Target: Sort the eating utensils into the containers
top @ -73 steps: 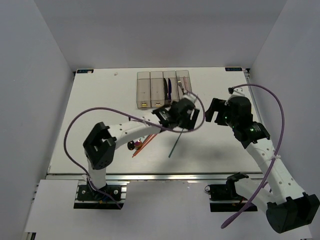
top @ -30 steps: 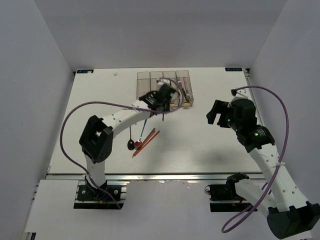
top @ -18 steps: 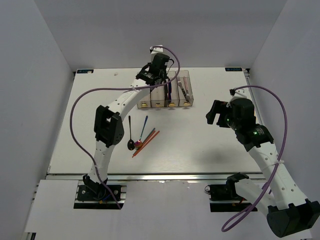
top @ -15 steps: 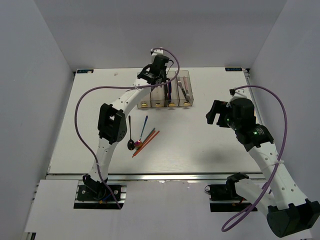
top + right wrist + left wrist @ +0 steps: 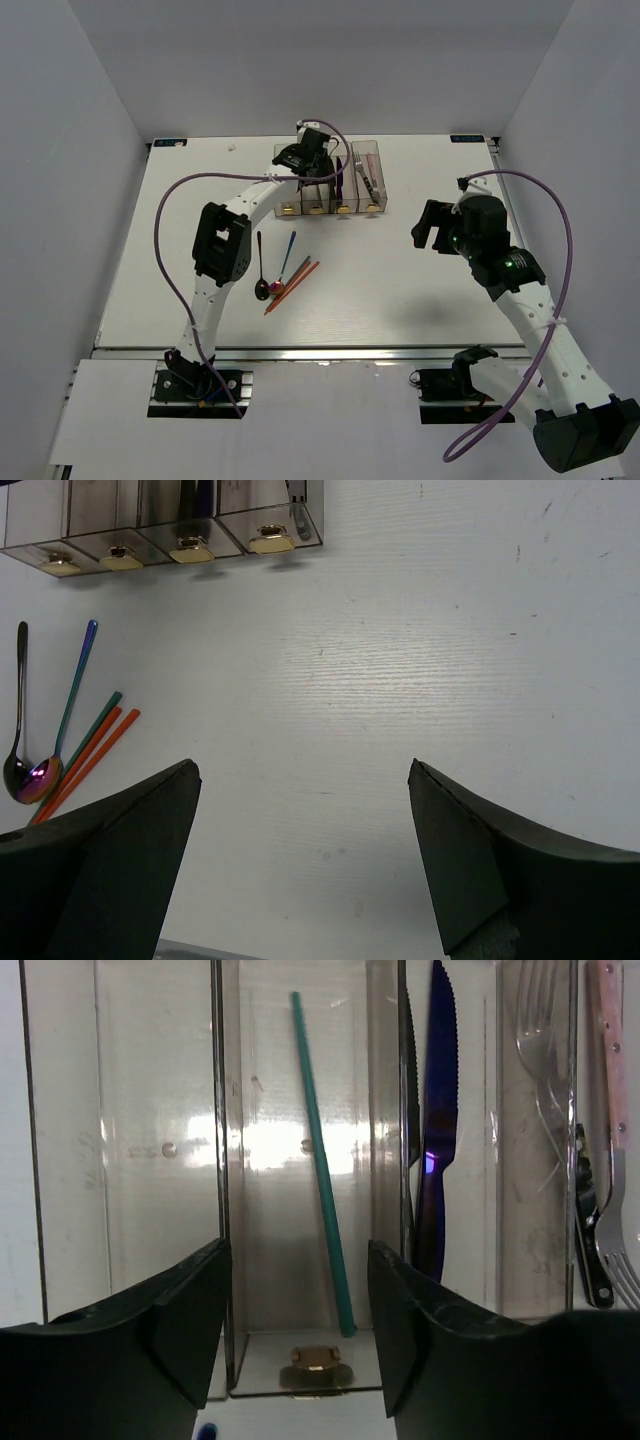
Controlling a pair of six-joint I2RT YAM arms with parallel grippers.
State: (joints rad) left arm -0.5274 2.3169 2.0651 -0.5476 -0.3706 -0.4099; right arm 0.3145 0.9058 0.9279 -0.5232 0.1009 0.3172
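Four joined translucent containers [image 5: 288, 200] stand at the back of the table. My left gripper [image 5: 308, 160] hovers over them, open [image 5: 298, 1330], with nothing between its fingers. Below it a teal chopstick [image 5: 322, 1170] lies free in the second bin. A blue knife [image 5: 438, 1110] fills the third bin, and forks [image 5: 545, 1060] the fourth; the first looks bare. On the table lie a black spoon [image 5: 259, 262], a blue-handled iridescent spoon [image 5: 283, 268], another teal chopstick [image 5: 90, 730] and two orange chopsticks [image 5: 293, 285]. My right gripper [image 5: 428, 225] hangs open [image 5: 300, 810] over bare table, right of them.
The white table [image 5: 400, 290] ends in a metal rail along its near edge. Grey walls close in the left, right and back. A purple cable loops from each arm. The loose utensils lie just in front of the bins, left of centre.
My left arm swung from mid-table up over the bins and its gripper is opening again; the teal chopstick it carried now lies in the second bin. The right arm hardly moved.
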